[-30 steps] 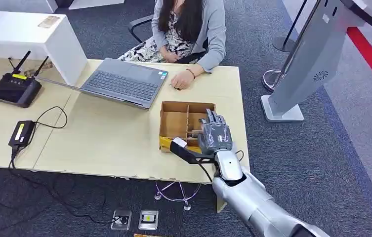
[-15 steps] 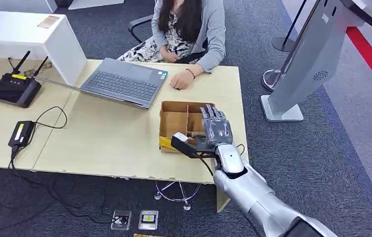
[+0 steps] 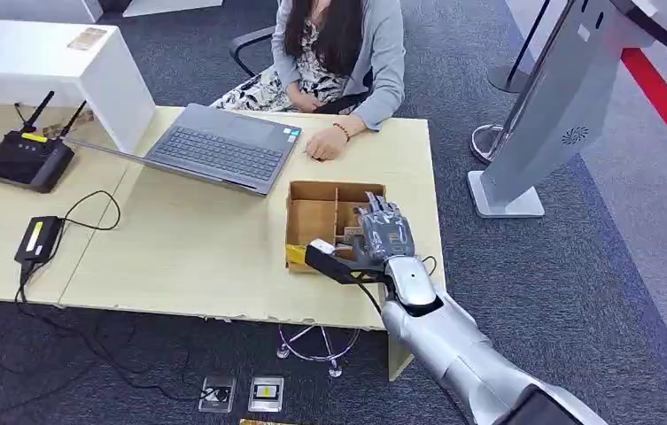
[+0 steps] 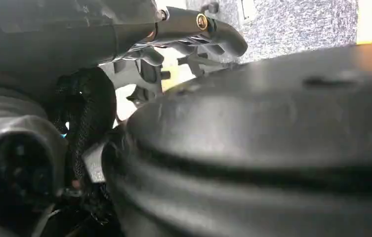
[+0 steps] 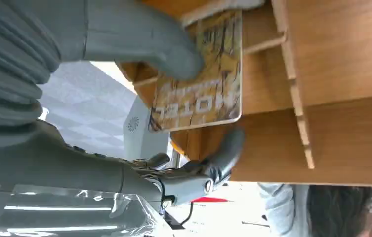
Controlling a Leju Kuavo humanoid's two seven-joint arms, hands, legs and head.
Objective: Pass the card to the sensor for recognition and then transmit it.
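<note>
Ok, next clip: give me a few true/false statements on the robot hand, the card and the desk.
1. The right robot hand is at the cardboard box. True.
2. Its thumb presses on a yellow card printed HOTEL. True.
3. The laptop is closed. False: it lies open, keyboard showing.
4. The person's hand is inside the box. False: it rests on the desk beside the laptop.
5. The box has dividers. True.

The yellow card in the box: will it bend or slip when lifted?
Probably stiff: the card lies flat with straight edges in the box. Likely light, being thin. Its glossy face may slip under the right hand, whose thumb rests on it.
</note>
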